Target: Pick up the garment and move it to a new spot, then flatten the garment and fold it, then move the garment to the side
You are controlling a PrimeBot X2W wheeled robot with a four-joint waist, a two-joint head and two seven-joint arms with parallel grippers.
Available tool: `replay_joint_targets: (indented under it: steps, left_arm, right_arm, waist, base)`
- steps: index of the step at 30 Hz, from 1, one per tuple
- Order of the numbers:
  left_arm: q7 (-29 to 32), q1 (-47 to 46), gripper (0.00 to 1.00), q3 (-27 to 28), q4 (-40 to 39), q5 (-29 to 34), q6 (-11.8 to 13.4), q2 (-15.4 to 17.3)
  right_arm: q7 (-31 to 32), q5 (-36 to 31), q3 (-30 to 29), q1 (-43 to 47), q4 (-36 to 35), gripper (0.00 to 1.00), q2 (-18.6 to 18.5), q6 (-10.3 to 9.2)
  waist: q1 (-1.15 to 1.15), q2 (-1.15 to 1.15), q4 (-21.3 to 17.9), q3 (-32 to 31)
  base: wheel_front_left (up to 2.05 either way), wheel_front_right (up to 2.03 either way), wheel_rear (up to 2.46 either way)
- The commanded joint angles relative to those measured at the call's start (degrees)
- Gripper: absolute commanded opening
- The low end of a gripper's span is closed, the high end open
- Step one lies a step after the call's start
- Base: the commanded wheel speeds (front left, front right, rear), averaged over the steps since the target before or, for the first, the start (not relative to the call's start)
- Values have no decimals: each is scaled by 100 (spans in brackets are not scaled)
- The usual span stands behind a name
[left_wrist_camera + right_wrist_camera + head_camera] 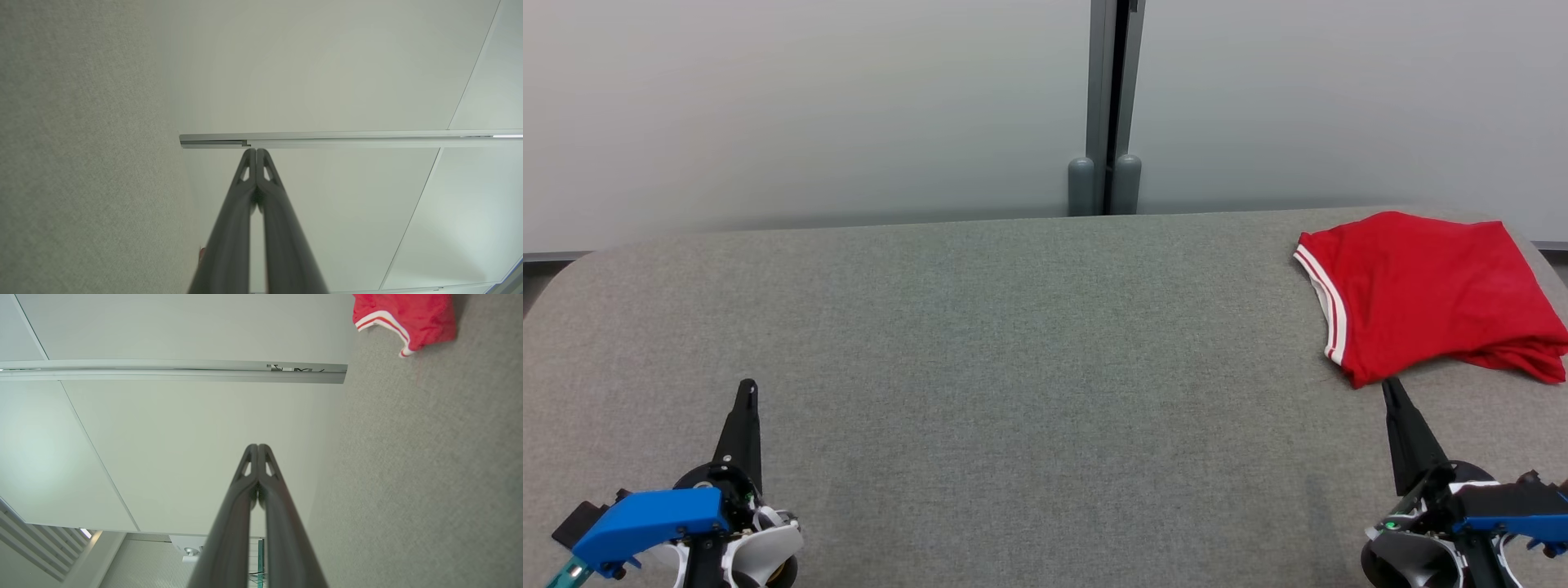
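Lying just beyond the right pincer (pixel 1389 387), the red garment (pixel 1429 294) sits folded on the grey counter (pixel 1013 351), its near corner below and beyond the pinched-together, empty tips. White stripes trim one edge, and the near hem is rumpled. The left pincer (pixel 747 389), also pressed closed and empty, is well apart from it.

The right gripper (pixel 257 447), fingers pressed together and empty, points at a pale wall (pixel 184 449), with the red garment (pixel 404 314) on grey table (pixel 429 477) well apart.
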Motion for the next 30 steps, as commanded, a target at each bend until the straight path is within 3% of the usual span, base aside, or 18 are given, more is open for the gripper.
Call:
replay_joint_targets:
  steps: [1, 30]
  left_arm:
    - [25, -59, 0, 11, -25, -14, -61, -19]
    - [24, -58, 0, 9, -25, -15, -45, -18]
  right_arm:
    - [26, 24, -19, -86, -17, 0, -13, 2]
    - [25, 25, -17, -84, -16, 0, -13, 2]
  waist:
    - [0, -1, 0, 0]
    - [0, -1, 0, 0]
  base:
    - [0, 0, 0]
    - [0, 0, 0]
